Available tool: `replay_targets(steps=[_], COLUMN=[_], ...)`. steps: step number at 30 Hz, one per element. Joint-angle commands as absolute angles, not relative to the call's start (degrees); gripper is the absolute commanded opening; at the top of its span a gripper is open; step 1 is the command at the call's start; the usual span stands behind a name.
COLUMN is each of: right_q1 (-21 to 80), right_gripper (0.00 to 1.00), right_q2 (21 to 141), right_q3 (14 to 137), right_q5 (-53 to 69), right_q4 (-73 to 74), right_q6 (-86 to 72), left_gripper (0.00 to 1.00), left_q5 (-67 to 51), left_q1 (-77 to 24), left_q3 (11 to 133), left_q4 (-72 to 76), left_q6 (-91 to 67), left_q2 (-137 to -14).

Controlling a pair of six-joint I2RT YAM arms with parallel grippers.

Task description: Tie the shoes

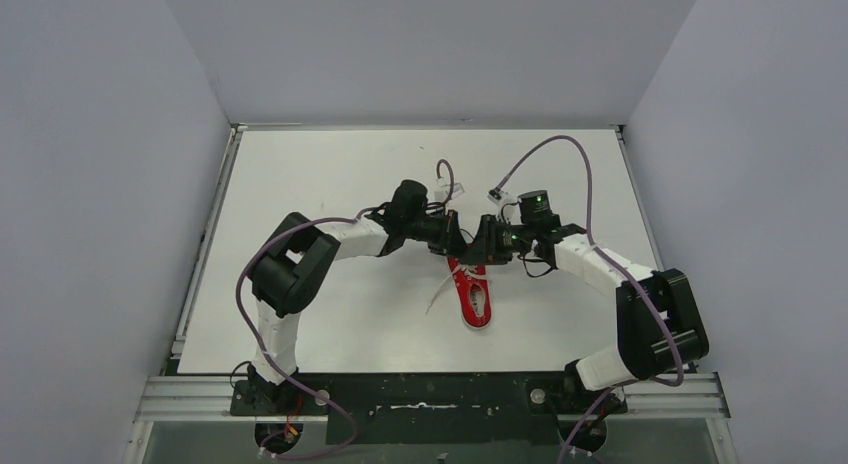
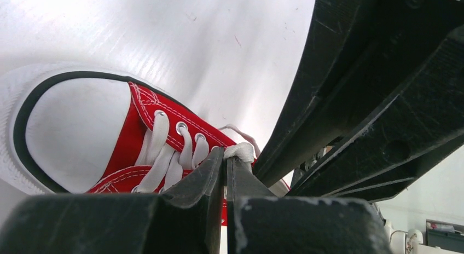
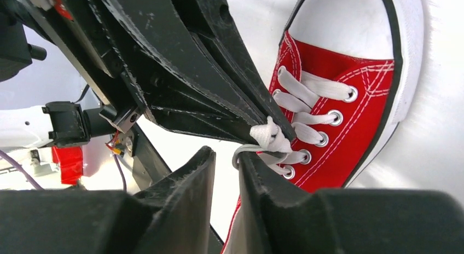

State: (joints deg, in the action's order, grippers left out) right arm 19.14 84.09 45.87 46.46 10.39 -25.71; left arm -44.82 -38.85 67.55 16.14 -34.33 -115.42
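shoe (image 1: 472, 296) sits mid-worktop, nearer the near edge. your left gripper (image 2: 225, 162) is pinched on the lace (image 3: 268, 134), right gripper is opening; knot forming, no bow yet.

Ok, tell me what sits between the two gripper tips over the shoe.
A bunched white lace, where the left gripper and right gripper meet above the red sneaker; both wrist views show it.

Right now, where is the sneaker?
In the top view the red sneaker lies mid-table, slightly right of centre, directly beneath the meeting left gripper and right gripper.
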Motion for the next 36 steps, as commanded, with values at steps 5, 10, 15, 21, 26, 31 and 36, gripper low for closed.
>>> replay_targets(steps=[5, 10, 15, 21, 26, 31, 36], right_q1=[13.51, 7.85, 5.48, 5.46, 5.65, 7.80, 8.87], right_gripper=[0.35, 0.37, 0.26, 0.19, 0.19, 0.26, 0.25], right_q2=[75.48, 74.47, 81.44, 90.57, 95.70, 95.35, 94.70], right_q3=[44.91, 44.89, 45.91, 49.32, 51.83, 49.32, 45.98], right_q5=[46.02, 44.12, 46.37, 51.31, 57.47, 60.38, 62.26], right_q4=[17.12, 19.62, 16.42, 12.90, 10.35, 6.19, 0.44], right_q6=[-28.68, -29.42, -29.81, -26.92, -26.60, -29.38, -32.85], left_gripper=[0.00, 0.00, 0.00, 0.00, 0.00, 0.00, 0.00], left_q5=[-45.06, -45.41, -45.60, -46.13, -46.14, -46.06, -46.48], left_q1=[-38.52, -38.23, -38.23, -38.14, -38.06, -37.82, -37.53], left_q3=[66.68, 66.37, 66.77, 67.09, 67.34, 67.88, 68.46], left_q4=[23.09, 24.01, 24.20, 23.65, 22.78, 22.24, 21.64], left_q6=[-34.75, -35.38, -35.51, -34.99, -34.34, -33.69, -33.23], left_q2=[-114.70, -114.95, -115.04, -115.18, -115.31, -115.55, -115.57])
